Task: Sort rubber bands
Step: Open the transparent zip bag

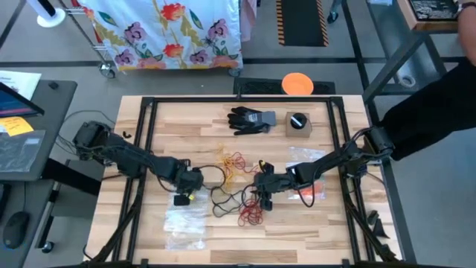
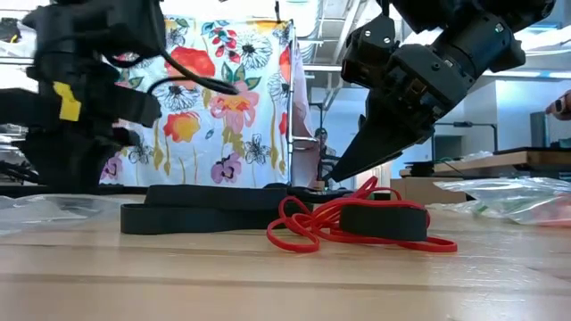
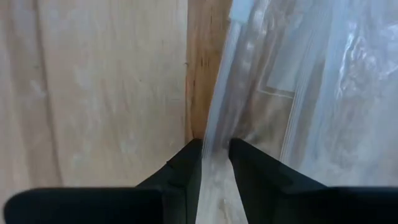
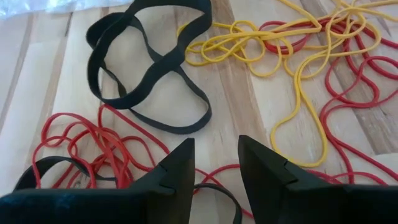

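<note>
the rubber bands (image 4: 186,74) lie tangled mid-desk (image 1: 186,119), red, yellow and black. the right gripper (image 4: 216,163) hovers over them with its fingers apart, holding nothing. the left gripper (image 3: 215,155) is closing on the edge of a clear plastic bag (image 3: 323,93) beside them.

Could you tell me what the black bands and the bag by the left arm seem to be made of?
Black bands: probably rubber, matte; flat strips lying in limp, twisted loops. Bag: likely thin clear plastic, glossy; wood grain shows through its wrinkled, shiny film.
</note>
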Controlling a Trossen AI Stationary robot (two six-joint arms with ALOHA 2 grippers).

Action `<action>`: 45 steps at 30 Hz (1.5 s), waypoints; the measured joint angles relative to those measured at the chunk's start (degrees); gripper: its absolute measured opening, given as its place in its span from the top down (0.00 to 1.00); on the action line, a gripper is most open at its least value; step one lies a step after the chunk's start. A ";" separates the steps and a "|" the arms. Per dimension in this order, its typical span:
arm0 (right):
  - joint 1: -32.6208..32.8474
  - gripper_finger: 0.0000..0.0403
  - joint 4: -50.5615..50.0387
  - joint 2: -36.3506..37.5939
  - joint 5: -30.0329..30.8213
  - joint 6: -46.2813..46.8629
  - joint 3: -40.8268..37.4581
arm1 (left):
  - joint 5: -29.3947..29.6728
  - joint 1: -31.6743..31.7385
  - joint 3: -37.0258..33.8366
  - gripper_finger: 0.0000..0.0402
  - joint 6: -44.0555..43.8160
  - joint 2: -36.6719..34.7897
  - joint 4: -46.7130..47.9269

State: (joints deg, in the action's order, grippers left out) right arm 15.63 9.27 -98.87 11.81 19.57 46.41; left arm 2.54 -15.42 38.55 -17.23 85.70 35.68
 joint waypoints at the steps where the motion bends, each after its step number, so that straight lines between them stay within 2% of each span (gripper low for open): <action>1: -0.01 0.70 -0.05 0.00 0.00 0.00 0.00 | -1.26 0.85 -0.42 0.79 0.44 0.02 -0.37; 5: -0.02 0.70 -0.31 0.00 0.00 0.00 0.00 | -3.84 3.45 -0.40 0.82 0.47 -0.31 0.26; 8: -0.01 0.70 -0.32 0.00 0.00 0.00 0.00 | -3.16 4.57 0.41 0.92 0.23 -1.56 1.29; 10: -0.01 0.70 -0.35 0.00 0.00 0.00 0.00 | -0.83 4.86 1.16 0.98 0.08 -2.74 2.52; 20: 0.03 0.70 -0.32 0.00 0.00 0.48 0.02 | 15.43 4.63 8.09 1.00 -2.30 -12.47 14.93; 26: 0.03 0.70 -0.35 0.00 0.02 0.48 0.02 | 20.24 3.71 10.20 1.00 -3.57 -17.96 17.59; 33: -0.24 0.70 -0.80 1.22 0.28 0.59 0.02 | 21.64 3.11 10.27 1.00 -3.72 -20.20 17.80; 39: 0.04 0.70 -4.21 8.50 0.91 1.30 0.02 | 21.55 2.40 10.69 1.00 -3.87 -20.11 17.56; 45: 3.44 0.69 -10.00 15.47 9.44 -0.44 0.04 | 20.58 -1.56 17.24 1.00 -2.14 -20.14 13.24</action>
State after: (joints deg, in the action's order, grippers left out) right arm 19.07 -0.73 -83.40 21.25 19.14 46.46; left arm 23.12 -16.98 55.79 -19.37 65.56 48.92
